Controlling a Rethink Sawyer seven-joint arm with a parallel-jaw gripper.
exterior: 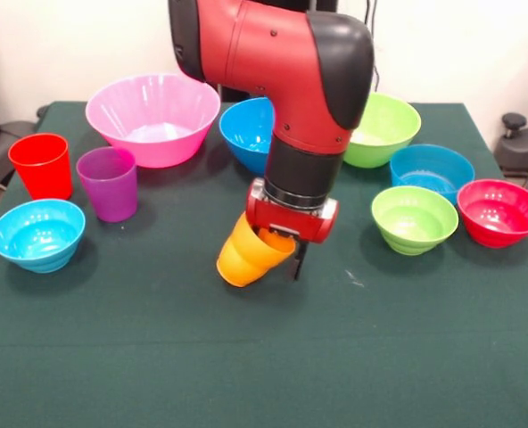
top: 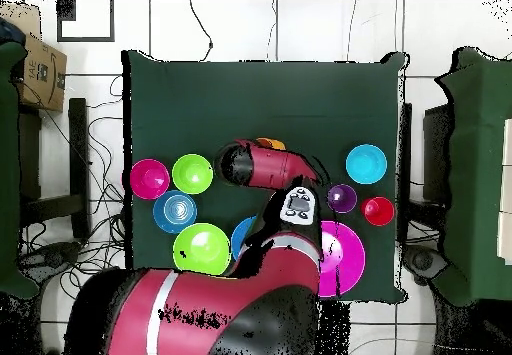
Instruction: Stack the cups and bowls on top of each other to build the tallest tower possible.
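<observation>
Gripper [exterior: 280, 245] is clamped on the orange cup [exterior: 249, 252], fingers closed over its rim; cup tilted, mouth up toward the wrist, base angled down-left, at about table [exterior: 157, 357] level near the centre — can't tell if it's touching the cloth.

Rel. to the orange cup, front view:
- purple cup [exterior: 109, 183] & red cup [exterior: 42, 165] upright, well to the left, side by side.
- light blue bowl [exterior: 37, 234] far left, just in front of those two.
- big pink bowl [exterior: 154, 118] behind-left.
- mid blue bowl [exterior: 246, 134] right behind, partly hidden by arm.
- mid lime bowl [exterior: 384, 129] behind-right.
- small blue bowl [exterior: 432, 171], small lime bowl [exterior: 414, 218], red bowl [exterior: 499, 212] clustered to the right.

Overhead: only a sliver of orange cup [top: 266, 143] shows past the arm.
</observation>
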